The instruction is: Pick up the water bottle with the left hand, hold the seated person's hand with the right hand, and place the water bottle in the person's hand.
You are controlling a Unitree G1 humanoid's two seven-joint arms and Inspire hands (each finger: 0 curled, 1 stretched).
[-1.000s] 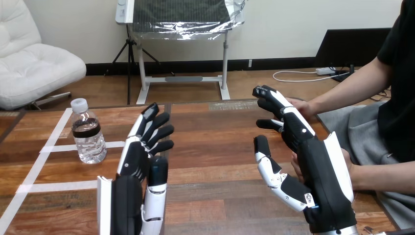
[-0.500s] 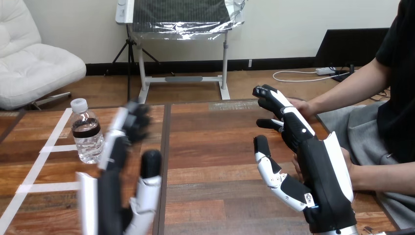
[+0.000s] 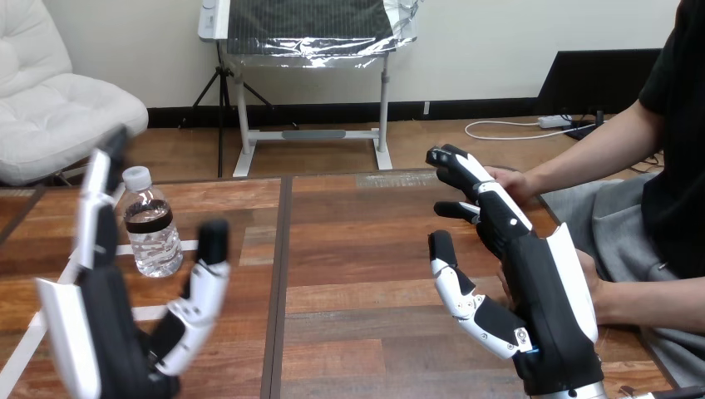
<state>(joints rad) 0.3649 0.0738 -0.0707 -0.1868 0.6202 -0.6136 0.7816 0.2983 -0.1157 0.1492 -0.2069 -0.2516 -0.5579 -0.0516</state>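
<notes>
A clear water bottle (image 3: 152,229) with a white cap and a dark label band stands upright on the table's left part. My left hand (image 3: 108,332) is open near the front left, fingers straight up on the bottle's left and thumb out on its right, apart from the bottle. My right hand (image 3: 532,287) is open at the right, fingers stretched toward the person's hand (image 3: 509,179), which rests at the table's far right edge. The fingers overlap that hand in the view; touching or apart, I cannot tell. Another hand of the person (image 3: 589,287) lies mostly hidden behind my right palm.
White tape lines (image 3: 79,249) mark a grid on the wooden table's (image 3: 357,241) left part around the bottle. The person sits at the right side, one forearm (image 3: 599,150) reaching in over the table's far right corner.
My left hand has swung left and turned, from the table's middle to beside the bottle, with its thumb now spread out. My right hand and the person's hands have stayed put.
</notes>
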